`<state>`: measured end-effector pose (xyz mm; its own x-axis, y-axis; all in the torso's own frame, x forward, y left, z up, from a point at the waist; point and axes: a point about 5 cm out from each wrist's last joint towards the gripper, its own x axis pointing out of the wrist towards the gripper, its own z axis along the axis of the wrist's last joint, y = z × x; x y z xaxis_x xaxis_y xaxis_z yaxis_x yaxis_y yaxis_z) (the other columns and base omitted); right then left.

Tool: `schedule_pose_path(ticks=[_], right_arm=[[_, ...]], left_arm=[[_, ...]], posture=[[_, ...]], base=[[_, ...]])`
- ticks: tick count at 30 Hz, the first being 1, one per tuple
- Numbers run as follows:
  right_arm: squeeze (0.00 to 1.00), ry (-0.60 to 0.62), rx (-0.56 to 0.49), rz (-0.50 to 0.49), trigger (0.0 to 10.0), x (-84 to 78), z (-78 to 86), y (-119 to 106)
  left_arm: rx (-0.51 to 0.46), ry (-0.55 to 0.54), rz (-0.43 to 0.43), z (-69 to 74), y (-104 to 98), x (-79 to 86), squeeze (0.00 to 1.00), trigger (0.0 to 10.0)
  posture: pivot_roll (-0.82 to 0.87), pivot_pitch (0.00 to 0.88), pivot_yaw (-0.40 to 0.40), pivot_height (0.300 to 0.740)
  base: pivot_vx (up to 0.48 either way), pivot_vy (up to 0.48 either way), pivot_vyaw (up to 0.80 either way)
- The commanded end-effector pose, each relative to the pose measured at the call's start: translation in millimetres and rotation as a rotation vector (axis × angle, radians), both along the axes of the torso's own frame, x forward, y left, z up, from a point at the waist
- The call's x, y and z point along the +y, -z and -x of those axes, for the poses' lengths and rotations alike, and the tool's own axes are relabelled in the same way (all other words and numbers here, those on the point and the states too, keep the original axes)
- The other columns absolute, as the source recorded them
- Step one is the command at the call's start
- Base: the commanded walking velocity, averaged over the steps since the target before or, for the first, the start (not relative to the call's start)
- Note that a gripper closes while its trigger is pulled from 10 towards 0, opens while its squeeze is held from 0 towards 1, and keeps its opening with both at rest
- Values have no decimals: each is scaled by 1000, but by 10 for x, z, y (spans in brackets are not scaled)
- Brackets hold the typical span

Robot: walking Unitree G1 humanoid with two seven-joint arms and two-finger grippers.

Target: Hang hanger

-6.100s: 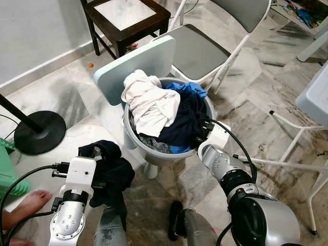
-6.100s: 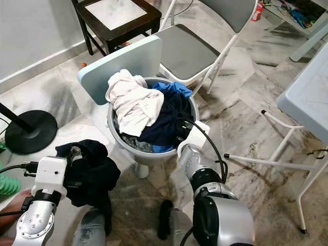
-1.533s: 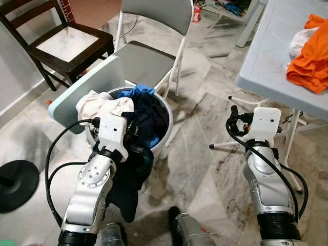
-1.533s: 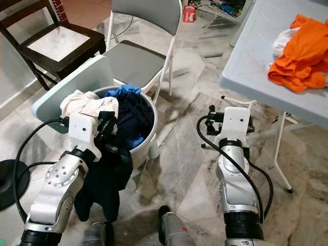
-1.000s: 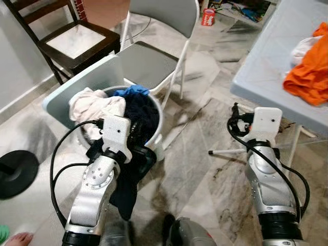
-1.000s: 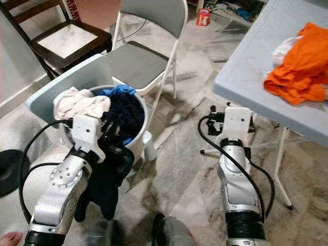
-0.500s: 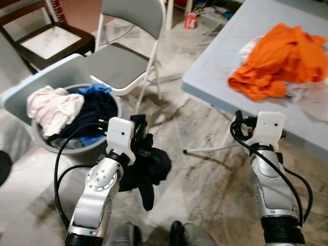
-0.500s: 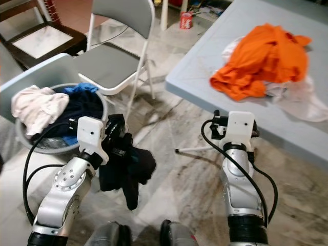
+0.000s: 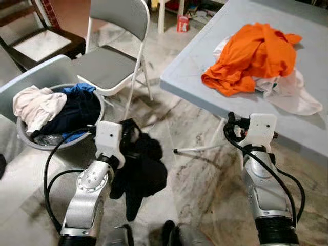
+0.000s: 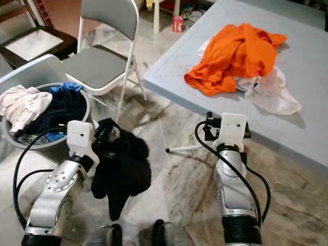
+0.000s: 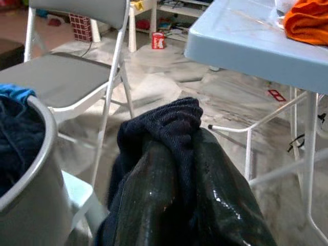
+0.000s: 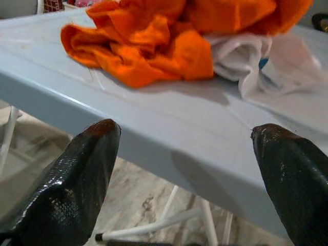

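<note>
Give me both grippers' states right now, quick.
Left gripper: shut on the dark garment, held up beside the laundry basket.
Right gripper: open, holding nothing, facing the edge of the light blue table.

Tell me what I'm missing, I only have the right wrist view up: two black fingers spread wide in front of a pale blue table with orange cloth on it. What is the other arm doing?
Observer: The left gripper is shut on a dark garment, which hangs bunched above the marble floor.
Operator: Where did that garment likely come from?
Observer: I can't confirm its source, but a grey laundry basket of mixed clothes stands on the robot's left.
Operator: Anything else near the basket?
Observer: A grey folding chair stands just behind it.
Operator: Any hanger?
Observer: I can't make one out.
</note>
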<state>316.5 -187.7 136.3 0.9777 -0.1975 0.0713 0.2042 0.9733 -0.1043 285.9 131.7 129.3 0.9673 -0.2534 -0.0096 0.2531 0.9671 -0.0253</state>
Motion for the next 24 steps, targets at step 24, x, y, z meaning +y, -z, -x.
schedule_pose_path(ticks=[24], right_arm=[[0, 9, 40, -7, 10000, 13, 42, 98]], left_arm=[[25, -8, 20, 3, -12, 51, 0, 10000]], posture=[[41, 228, -34, 740]], base=[[0, 0, -800]])
